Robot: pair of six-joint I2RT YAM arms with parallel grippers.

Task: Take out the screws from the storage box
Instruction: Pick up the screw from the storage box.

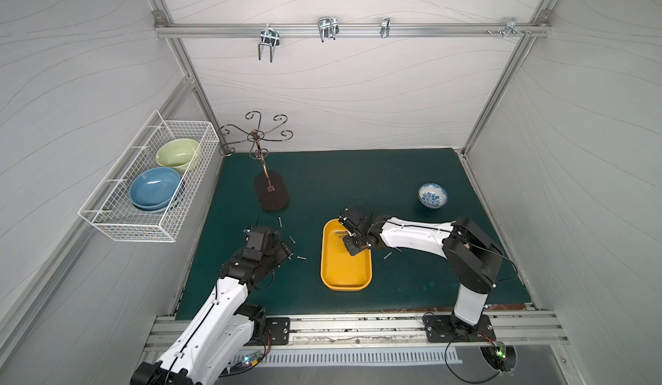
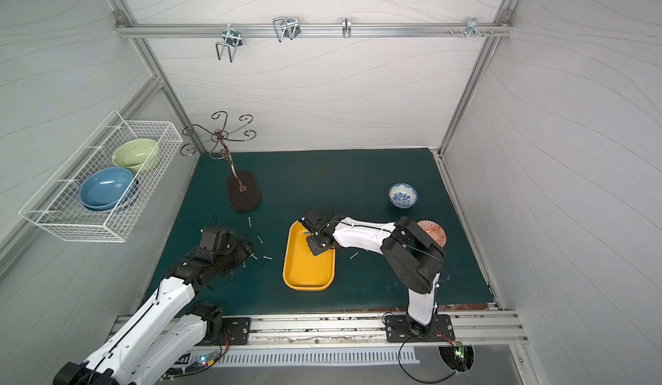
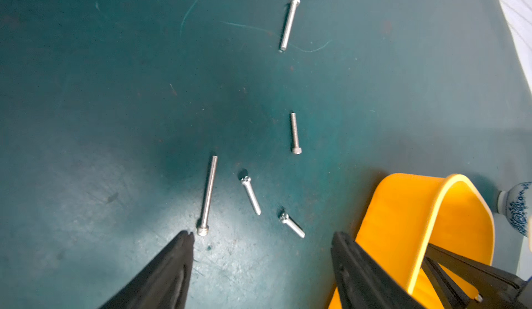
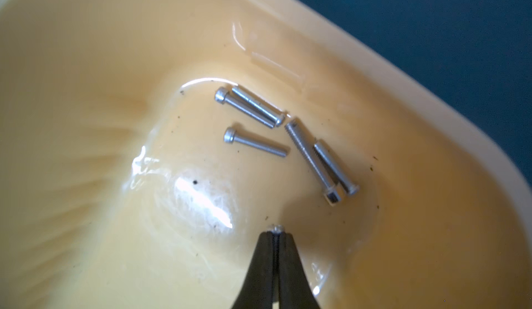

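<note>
The storage box (image 1: 345,272) (image 2: 308,272) is a yellow tray lying mid-mat. My right gripper (image 4: 275,234) (image 1: 351,237) reaches into its far end, shut on a screw whose silver head (image 4: 275,229) shows at the fingertips. Several screws (image 4: 256,142) lie loose on the tray floor (image 4: 86,120) beyond the tips. My left gripper (image 3: 262,235) (image 1: 284,250) hovers low over the mat left of the tray (image 3: 403,207), open and holding nothing. Several screws lie on the mat ahead of it, the longest (image 3: 207,195) by one fingertip. Two more screws lie right of the tray.
A dark mug-tree stand (image 1: 271,195) stands at the back left of the green mat. A blue-and-white bowl (image 1: 432,195) sits at the back right, and a red patterned bowl (image 2: 431,232) shows behind the right arm. A white wire basket (image 1: 107,218) with bowls hangs on the left wall.
</note>
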